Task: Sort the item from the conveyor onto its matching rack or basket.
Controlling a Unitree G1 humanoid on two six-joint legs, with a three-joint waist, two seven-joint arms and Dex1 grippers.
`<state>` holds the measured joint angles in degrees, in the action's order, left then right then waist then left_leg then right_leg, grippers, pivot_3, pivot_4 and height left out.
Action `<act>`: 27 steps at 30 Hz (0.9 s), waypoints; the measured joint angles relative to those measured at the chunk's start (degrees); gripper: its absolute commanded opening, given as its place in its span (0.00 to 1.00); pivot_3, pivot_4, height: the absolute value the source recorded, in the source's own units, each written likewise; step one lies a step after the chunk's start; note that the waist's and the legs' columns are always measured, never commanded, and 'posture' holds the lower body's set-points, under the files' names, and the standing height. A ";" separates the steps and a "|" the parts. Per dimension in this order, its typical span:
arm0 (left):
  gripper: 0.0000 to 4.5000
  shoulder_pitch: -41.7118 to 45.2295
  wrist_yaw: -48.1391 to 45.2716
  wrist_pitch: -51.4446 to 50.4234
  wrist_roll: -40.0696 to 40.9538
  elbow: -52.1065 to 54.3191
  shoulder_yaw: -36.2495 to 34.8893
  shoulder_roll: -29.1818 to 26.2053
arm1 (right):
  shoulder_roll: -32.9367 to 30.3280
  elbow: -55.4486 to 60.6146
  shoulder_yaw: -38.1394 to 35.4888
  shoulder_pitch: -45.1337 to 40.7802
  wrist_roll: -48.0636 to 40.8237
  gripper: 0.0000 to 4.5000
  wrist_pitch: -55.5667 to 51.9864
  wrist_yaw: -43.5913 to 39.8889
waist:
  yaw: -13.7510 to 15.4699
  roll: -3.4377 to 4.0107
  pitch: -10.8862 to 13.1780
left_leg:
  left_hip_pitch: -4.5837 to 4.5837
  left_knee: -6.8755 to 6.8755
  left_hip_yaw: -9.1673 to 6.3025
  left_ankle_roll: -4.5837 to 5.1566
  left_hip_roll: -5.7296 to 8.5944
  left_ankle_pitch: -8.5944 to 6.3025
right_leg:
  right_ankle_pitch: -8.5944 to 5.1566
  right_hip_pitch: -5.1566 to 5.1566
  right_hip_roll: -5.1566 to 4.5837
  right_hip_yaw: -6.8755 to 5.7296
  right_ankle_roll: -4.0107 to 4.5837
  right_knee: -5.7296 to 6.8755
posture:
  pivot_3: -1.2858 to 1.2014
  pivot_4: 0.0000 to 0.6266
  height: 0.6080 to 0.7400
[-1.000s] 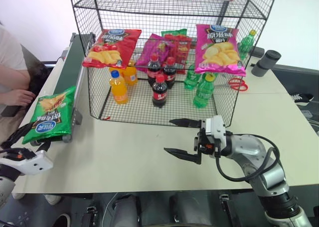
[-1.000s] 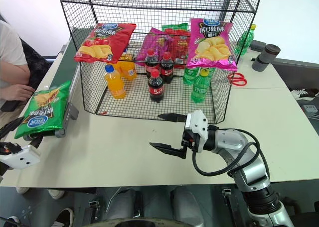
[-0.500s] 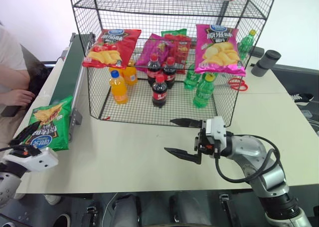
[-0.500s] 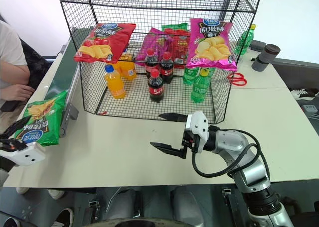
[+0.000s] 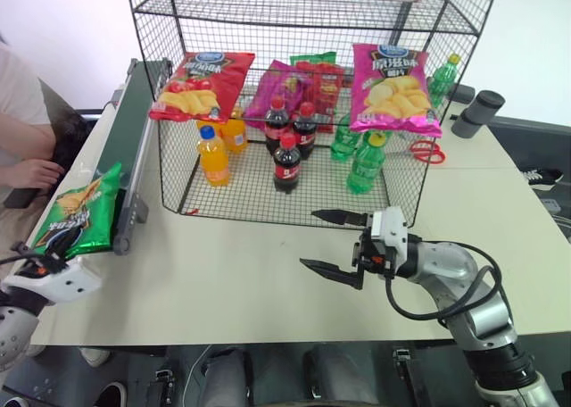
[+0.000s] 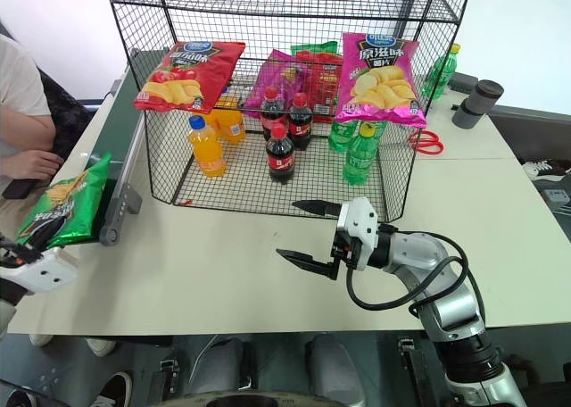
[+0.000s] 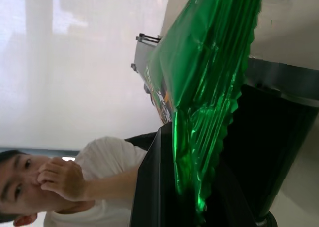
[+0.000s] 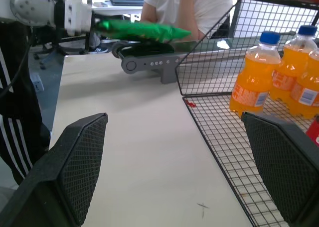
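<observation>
1. Pale tabletop (image 5: pixel 241 273) ran under both of my arms, with the conveyor (image 5: pixel 120 157) along its left edge and the rack (image 5: pixel 294 95) standing at the middle back.
2. My left hand (image 5: pixel 37 262) sat at the near left corner, its fingers pinched together on the lower crimped edge of the green crisp bag (image 5: pixel 78 215); the left wrist view showed the foil (image 7: pixel 209 87) caught between them.
3. From that grip the bag stretched away from the hand, its long axis running roughly forward along the belt, lying nearly flat over the conveyor's roller end. I could not tell whether its far end was touching the frame.
4. My right hand (image 5: pixel 332 243) hung over the middle of the tabletop just in front of the rack's wire cage, fingers spread wide apart and holding nothing, pointing toward my left.
5. I judged the deciding relation to be this: the bag was at the far left, well apart from the rack, which lay ahead and to the right. The left hand had the bag; the right was nearer the rack.
6. A person's arm (image 5: pixel 27 157) rested beyond the conveyor on the left.
</observation>
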<state>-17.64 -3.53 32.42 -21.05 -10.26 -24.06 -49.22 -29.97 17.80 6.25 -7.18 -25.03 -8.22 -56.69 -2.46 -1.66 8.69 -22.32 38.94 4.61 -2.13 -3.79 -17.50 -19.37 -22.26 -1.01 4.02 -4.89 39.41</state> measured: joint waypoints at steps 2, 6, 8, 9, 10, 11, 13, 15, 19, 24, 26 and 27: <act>0.03 0.70 -3.83 -0.50 6.68 2.22 -0.40 -0.02 | 0.00 -0.60 0.00 -0.01 0.16 1.00 0.65 -0.07 | -0.03 -0.01 0.00 | 0.00 0.00 0.00 0.00 0.00 0.00 | 0.00 0.00 0.00 0.00 0.00 0.00 | 0.52 0.24 1.00; 0.03 0.18 -17.02 -0.71 27.87 9.90 -1.70 -0.98 | -0.02 -2.53 -0.40 -0.02 0.52 1.00 1.59 -0.13 | -0.08 0.00 0.00 | 0.00 0.00 -0.01 -0.01 -0.01 0.00 | 0.00 0.01 -0.02 0.00 0.00 0.00 | 0.52 0.24 1.00; 0.03 -3.01 -27.21 -1.40 40.33 16.24 -2.27 -3.18 | -0.26 -3.58 -1.04 -0.06 0.59 1.00 2.44 -0.32 | -0.27 0.08 0.03 | 0.01 -0.01 0.00 -0.01 0.00 0.00 | 0.00 0.03 -0.04 0.01 0.01 -0.02 | 0.52 0.24 1.00; 0.03 -4.19 -30.41 -2.66 44.50 18.42 -2.81 -3.57 | -0.33 -3.97 -1.31 -0.07 0.59 1.00 2.58 -0.42 | -0.31 0.11 0.05 | 0.02 -0.01 0.02 -0.01 0.00 0.00 | 0.00 0.02 -0.04 0.02 0.01 -0.02 | 0.52 0.24 1.00; 0.03 -5.85 -34.23 -4.70 48.99 21.05 -3.96 -3.90 | -0.35 -4.59 -1.69 -0.04 0.58 1.00 2.77 -0.61 | -0.38 0.11 0.05 | 0.02 -0.01 0.01 -0.02 -0.01 0.00 | 0.00 0.02 -0.01 0.02 0.01 -0.01 | 0.52 0.24 1.00; 0.03 -7.64 -37.07 -6.71 52.39 23.54 -4.93 -4.11 | -0.42 -5.00 -2.18 -0.01 0.55 1.00 2.92 -0.82 | -0.38 0.12 0.05 | 0.03 -0.01 0.00 -0.01 -0.01 0.01 | 0.00 0.02 0.01 0.01 0.01 0.00 | 0.52 0.24 1.00; 0.03 -10.95 -41.73 -10.72 57.78 29.30 -6.44 -4.37 | -0.63 -5.83 -2.79 0.18 0.53 1.00 3.35 -1.20 | -0.22 0.11 0.05 | 0.04 0.00 -0.01 -0.01 0.00 0.01 | -0.01 0.06 0.07 0.02 0.02 -0.02 | 0.52 0.24 1.00; 0.03 -11.84 -43.99 -15.37 62.69 35.27 -6.68 -4.71 | -1.11 -6.01 -3.29 0.66 0.46 1.00 3.55 -1.71 | 0.07 0.13 0.06 | 0.04 0.05 -0.02 -0.01 0.03 0.01 | -0.01 0.11 0.08 0.03 0.01 -0.03 | 0.52 0.24 1.00; 0.03 -9.97 -45.07 -27.19 74.30 44.65 -5.35 -7.60 | -3.21 -5.49 -5.90 3.04 -1.84 1.00 2.02 -2.46 | 0.38 0.19 0.10 | 0.18 0.13 -0.07 0.00 0.05 0.00 | -0.01 0.33 0.15 0.03 0.01 -0.10 | 0.52 0.24 1.00; 0.03 2.31 -41.79 -41.92 90.83 46.41 1.04 -9.31 | -7.71 -0.99 -11.54 8.70 -10.58 1.00 -7.00 -3.11 | 0.32 0.39 0.23 | 0.36 0.12 -0.18 0.00 0.02 0.00 | -0.01 0.50 0.35 0.05 0.01 -0.10 | 0.52 0.24 1.00; 0.03 12.31 -41.52 -50.87 101.69 42.18 5.23 -11.15 | -11.76 2.32 -16.27 11.70 -21.54 1.00 -16.80 -2.54 | 0.69 0.56 0.39 | 0.67 0.11 -0.18 0.00 0.03 0.00 | -0.01 0.77 0.38 0.05 0.02 -0.11 | 0.52 0.24 1.00; 0.03 16.61 -42.43 -54.94 104.94 40.01 7.58 -11.23 | -14.12 3.78 -19.21 13.39 -26.86 1.00 -21.23 -2.45 | 0.62 0.66 0.48 | 0.89 0.07 -0.16 0.01 0.07 -0.01 | -0.03 1.02 0.36 0.08 0.02 -0.19 | 0.52 0.24 1.00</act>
<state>-1.03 -45.96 -22.52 83.89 29.75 -16.48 -60.45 -44.09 21.58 -12.97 6.21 -51.89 -29.45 -59.14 -1.84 -1.00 9.17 -21.43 39.01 4.45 -2.12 -3.72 -17.50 -19.39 -21.24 -0.65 4.09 -4.88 39.22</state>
